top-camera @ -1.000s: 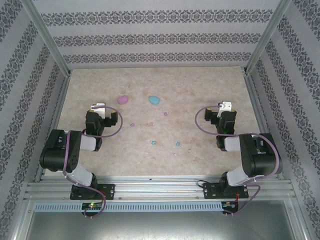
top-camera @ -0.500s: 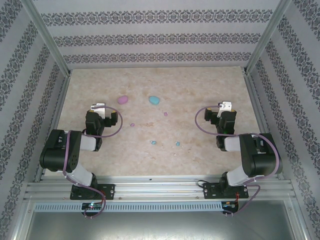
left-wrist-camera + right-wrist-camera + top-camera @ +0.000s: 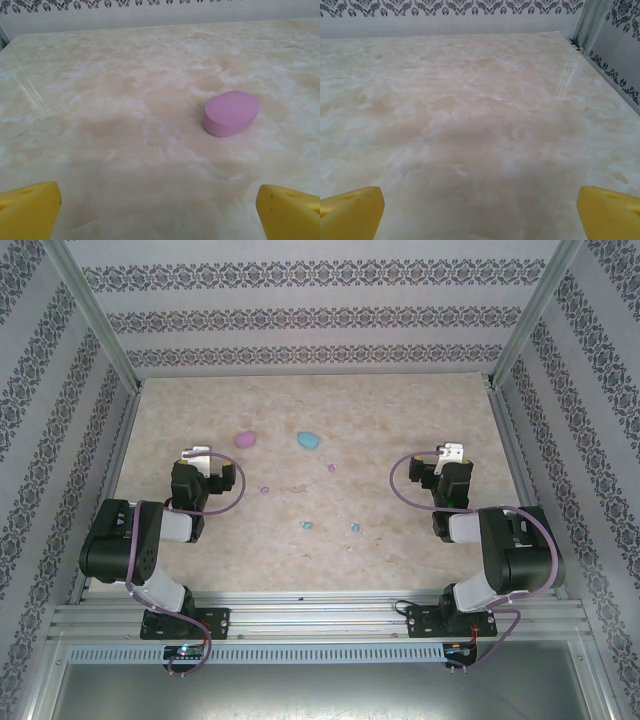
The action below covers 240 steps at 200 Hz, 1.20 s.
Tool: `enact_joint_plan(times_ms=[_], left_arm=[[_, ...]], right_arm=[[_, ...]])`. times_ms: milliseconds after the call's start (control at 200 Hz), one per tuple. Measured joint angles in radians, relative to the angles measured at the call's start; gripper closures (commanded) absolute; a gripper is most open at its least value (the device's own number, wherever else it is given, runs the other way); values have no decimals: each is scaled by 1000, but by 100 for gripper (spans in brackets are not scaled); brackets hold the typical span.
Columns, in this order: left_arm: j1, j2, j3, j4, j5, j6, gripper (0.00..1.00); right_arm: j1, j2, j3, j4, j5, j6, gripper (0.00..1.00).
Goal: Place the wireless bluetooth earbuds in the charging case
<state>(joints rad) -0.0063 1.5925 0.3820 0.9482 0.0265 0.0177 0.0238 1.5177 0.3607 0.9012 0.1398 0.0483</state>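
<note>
Marbled bench point(image 3: 400, 410), patterned walls around.

Top view: my left hand point(image 3: 197, 454) and right hand point(image 3: 455, 452) both spread wide, holding nothing. Pink case point(image 3: 245, 439) and blue case point(image 3: 308, 440) beyond them. Pink earbuds point(image 3: 265, 489) point(image 3: 331, 467) loose on bench; blue earbuds point(image 3: 307, 525) point(image 3: 354, 528) nearer me, between my arms.

Left wrist: yellow fingers point(image 3: 30, 210) at bottom corners, pink case point(image 3: 231, 113) ahead, right of centre.

Right wrist: fingers point(image 3: 350, 210) apart over bench.

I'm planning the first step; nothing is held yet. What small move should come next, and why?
Probably advance the left gripper toward the pink case: it looks closed, lies ahead and right of the open jaws, and the pink earbuds lie loose on the table.
</note>
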Motion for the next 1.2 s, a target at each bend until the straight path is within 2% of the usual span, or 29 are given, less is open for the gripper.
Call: enact_joint_plan(times_ms=[250, 350, 490, 649, 759, 924, 1199], left_arm=[[0, -4, 0, -21, 1, 0, 0], [0, -61, 0, -70, 0, -1, 0], [0, -240, 71, -322, -58, -56, 0], [0, -337, 251, -620, -63, -129, 0], [0, -330, 369, -836, 3, -174, 0], [0, -212, 549, -1145, 111, -236, 0], [0, -91, 624, -1421, 224, -259, 0]], right_arm=[[0, -1, 0, 1, -12, -3, 2], [1, -34, 3, -43, -29, -12, 2], [30, -116, 119, -277, -51, -23, 2], [113, -117, 347, -513, -69, -26, 2], [213, -16, 534, -671, -79, -43, 2], [348, 264, 896, -937, -108, -55, 2], [485, 593, 1305, -1270, -197, -67, 2]])
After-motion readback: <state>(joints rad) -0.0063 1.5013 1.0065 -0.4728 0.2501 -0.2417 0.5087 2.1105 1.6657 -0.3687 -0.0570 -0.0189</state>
